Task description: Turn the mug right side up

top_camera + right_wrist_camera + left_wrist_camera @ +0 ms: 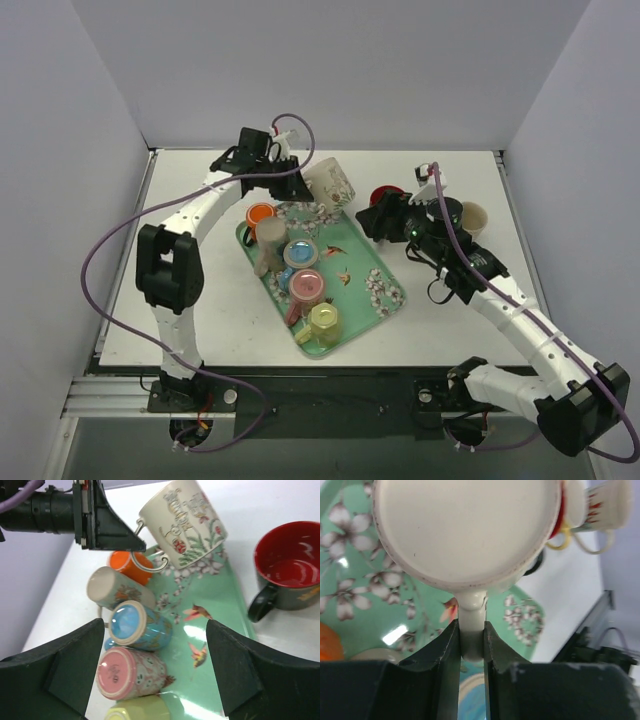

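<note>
The left gripper (pixel 290 180) is pinching the handle of the cream flowered mug (pixel 330 182). In the left wrist view its 2 fingers (pixel 447 650) press on either side of the thin handle loop, and the mug's flat underside (pixel 465 530) fills the frame above them. The mug hangs in the air over the far end of the green tray (pixel 350 262), touching nothing else. From the right wrist view it sits tilted (pixel 182 522), base toward the left gripper (pixel 137 532) and mouth angled down and away, so it is not upright.

The right gripper (pixel 155 670) is spread wide and holds nothing, hovering over the tray's right side near the dark mug with the red inside (pixel 290 570), which stands on the table beside the tray.

5 other mugs crowd the tray's left half: an orange one (pixel 260 213), a beige one (pixel 268 240), a blue one (pixel 300 254), a pink one (pixel 306 285) and a yellow one (pixel 323 322).

This looks like the middle of the turn: lifted, not yet rotated. The next move probably calls for rolling the left wrist until the mouth faces up, then lowering the mug onto a bare spot. With only the handle pinched, the mug could swing or slip.
</note>
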Robot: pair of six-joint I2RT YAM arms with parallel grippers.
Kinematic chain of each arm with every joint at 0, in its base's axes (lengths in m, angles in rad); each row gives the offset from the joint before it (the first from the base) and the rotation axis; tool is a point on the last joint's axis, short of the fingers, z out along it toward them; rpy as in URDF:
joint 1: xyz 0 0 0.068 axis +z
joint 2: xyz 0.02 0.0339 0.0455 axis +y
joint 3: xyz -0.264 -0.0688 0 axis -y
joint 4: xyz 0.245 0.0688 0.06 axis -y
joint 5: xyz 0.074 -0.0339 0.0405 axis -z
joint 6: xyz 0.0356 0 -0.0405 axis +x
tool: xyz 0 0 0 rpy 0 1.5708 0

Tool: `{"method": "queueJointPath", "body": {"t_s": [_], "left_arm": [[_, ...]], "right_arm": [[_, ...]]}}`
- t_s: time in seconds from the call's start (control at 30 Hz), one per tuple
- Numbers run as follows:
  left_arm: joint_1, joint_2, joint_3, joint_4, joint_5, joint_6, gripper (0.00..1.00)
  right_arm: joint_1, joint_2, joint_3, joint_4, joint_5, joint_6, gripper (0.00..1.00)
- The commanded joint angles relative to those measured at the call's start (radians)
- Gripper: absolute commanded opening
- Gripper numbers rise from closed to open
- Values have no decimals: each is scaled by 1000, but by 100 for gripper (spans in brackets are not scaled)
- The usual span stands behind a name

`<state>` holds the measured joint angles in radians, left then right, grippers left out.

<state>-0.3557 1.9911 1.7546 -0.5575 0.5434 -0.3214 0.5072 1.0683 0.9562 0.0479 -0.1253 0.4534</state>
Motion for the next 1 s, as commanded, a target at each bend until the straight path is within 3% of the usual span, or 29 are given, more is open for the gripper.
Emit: {"method": "queueJointPath", "body": {"t_s": [0.0, 0.13, 0.2, 0.27, 0.3, 0.33, 0.4, 0.47, 0.6, 0.67, 0.73, 0.77, 0.87, 0.97], "left_arm": [[24, -178, 14, 313, 326, -310, 0], [20, -241, -70, 523, 424, -522, 0], [17, -273, -101, 582, 428, -539, 0], [6, -285, -104, 518, 380, -457, 0], [-9, -276, -81, 401, 319, -352, 0], [-20, -269, -70, 343, 272, -281, 0], [-48, -226, -47, 187, 184, -151, 0], [-55, -186, -34, 166, 184, -125, 0], [-58, -196, -11, 248, 217, -217, 0], [-65, -202, 55, 208, 201, -216, 0], [-63, -206, 98, 173, 175, -244, 0], [-62, -209, 98, 177, 167, -298, 0], [-62, -235, 37, 263, 149, -468, 0], [-66, -239, 45, 249, 135, -516, 0]], "right_arm": [[51, -30, -95, 295, -17, 171, 78], [65, -27, -181, 543, 33, 310, 77], [67, -13, -203, 611, 53, 364, 76], [73, 13, -194, 568, 111, 384, 74], [74, 25, -12, 552, 121, 384, 73], [76, 50, -189, 534, 177, 386, 73], [74, 71, -212, 561, 185, 398, 73], [76, 79, -198, 543, 171, 381, 73], [82, 81, -180, 521, 75, 325, 73], [135, 50, -174, 407, 96, 194, 72], [229, 23, -155, 261, 252, -11, 72], [270, 13, -160, 229, 406, -162, 73], [419, 21, -211, 314, 608, -454, 74], [496, 71, -225, 435, 740, -629, 75]]}}
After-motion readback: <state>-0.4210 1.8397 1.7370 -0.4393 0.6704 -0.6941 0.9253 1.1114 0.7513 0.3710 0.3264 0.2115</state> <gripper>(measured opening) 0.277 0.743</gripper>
